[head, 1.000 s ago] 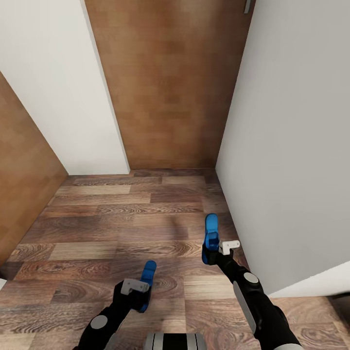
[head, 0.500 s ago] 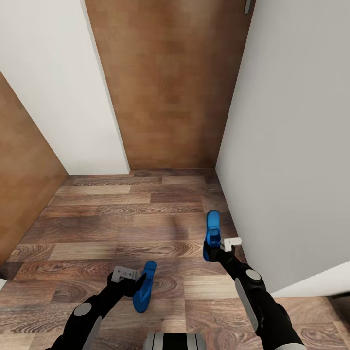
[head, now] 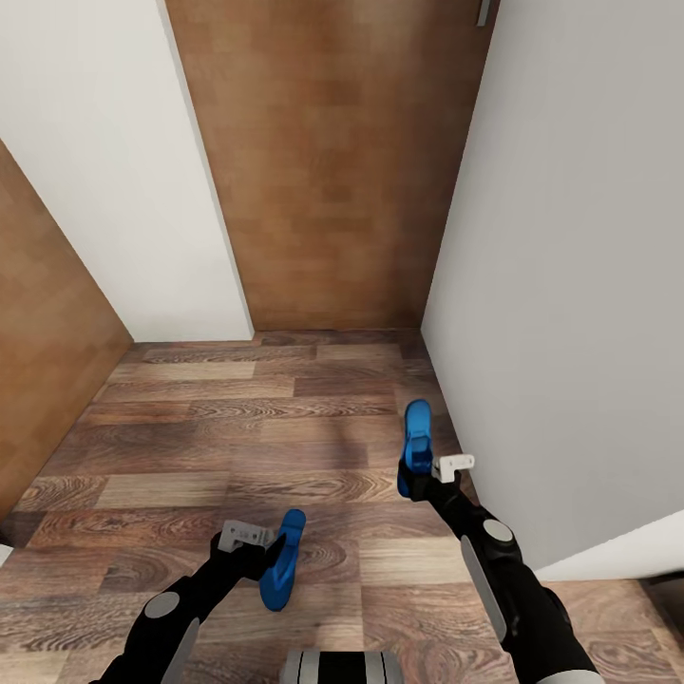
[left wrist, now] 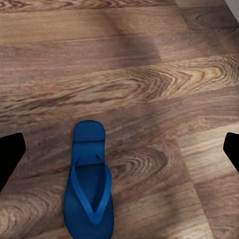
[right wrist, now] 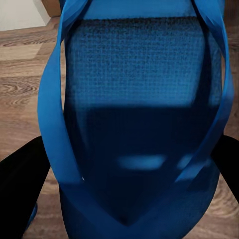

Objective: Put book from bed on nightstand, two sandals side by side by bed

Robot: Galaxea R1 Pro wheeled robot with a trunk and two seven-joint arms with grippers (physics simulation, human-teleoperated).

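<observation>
A blue sandal (head: 282,562) lies flat on the wood-plank floor, strap up. My left gripper (head: 261,556) hovers just beside and above it, open; in the left wrist view the sandal (left wrist: 89,184) rests between the widely spread black fingertips (left wrist: 11,154). My right gripper (head: 410,483) is shut on the second blue sandal (head: 415,442), held off the floor close to the right wall. This sandal (right wrist: 139,109) sits right against the right wrist camera, between the dark fingers (right wrist: 22,191). The book, the bed and the nightstand are out of view.
I stand in a narrow passage. A brown wooden door (head: 332,161) closes it ahead, a white wall (head: 579,285) runs close on the right, and a white wall (head: 114,171) with a brown wooden panel (head: 43,361) is on the left.
My left gripper has let go of its sandal and drawn back to the left; the sandal now lies on the floor. The right gripper has carried its sandal slightly forward.
</observation>
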